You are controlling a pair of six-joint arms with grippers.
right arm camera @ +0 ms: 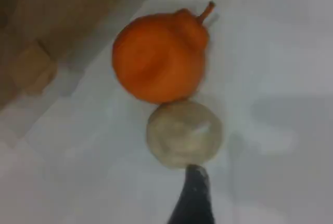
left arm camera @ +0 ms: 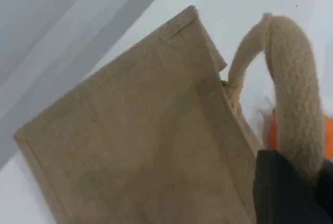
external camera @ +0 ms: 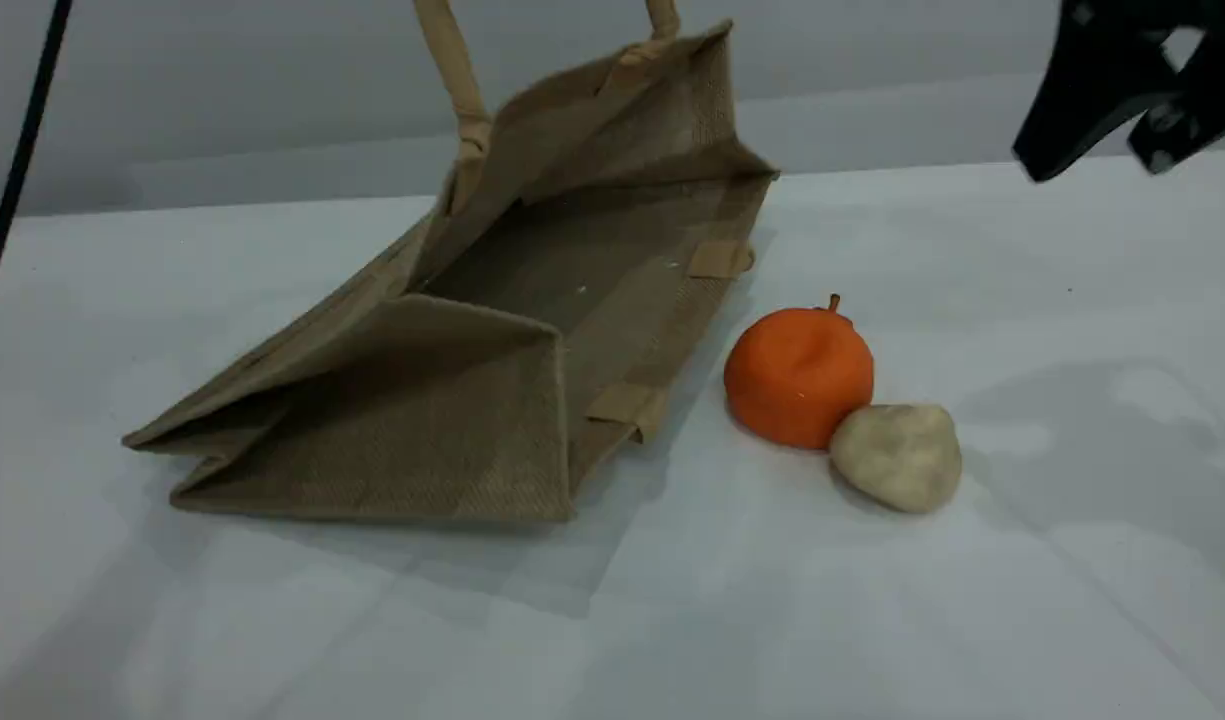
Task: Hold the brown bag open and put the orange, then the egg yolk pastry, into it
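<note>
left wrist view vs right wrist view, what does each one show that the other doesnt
Only the left wrist view shows the left gripper shut on the beige handle, with the brown bag hanging below it. Only the right wrist view shows the egg yolk pastry, touching the orange, with the right gripper's fingertip well above the pastry. Both show the orange, only a sliver of it behind the handle in the left wrist view, part of the bag, and the white table.

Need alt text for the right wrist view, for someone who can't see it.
An orange with a short stem sits on the white table, touching an egg yolk pastry just below it. The dark tip of the right gripper pokes up from the bottom edge right beneath the pastry, holding nothing. Part of the brown bag fills the upper left corner.
</note>
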